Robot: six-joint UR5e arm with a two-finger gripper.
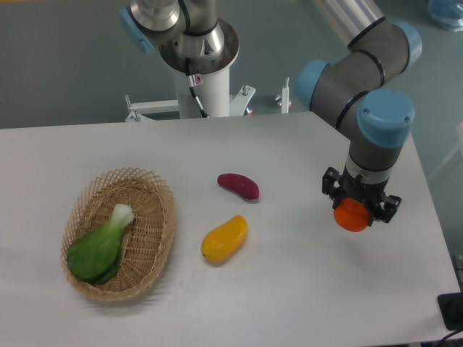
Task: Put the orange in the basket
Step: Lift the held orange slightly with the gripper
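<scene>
The orange (351,215) is gripped between the fingers of the gripper (353,214), which are closed against its sides; only the lower part of the fruit is seen below the black finger mounts. The orange is lifted well clear of the table (289,303), not just resting on it.

The basket (163,217) is taken as the landmark. It lies on the white table, and a green leafy vegetable (98,247) with a pale stalk is lying inside it. Just to the right of the basket a yellow-orange mango-shaped fruit (225,238) is found, and up and to the right of the basket, a dark purple sweet potato (238,185). The orange and gripper are well apart from the basket, far to its right, beyond both fruits.
</scene>
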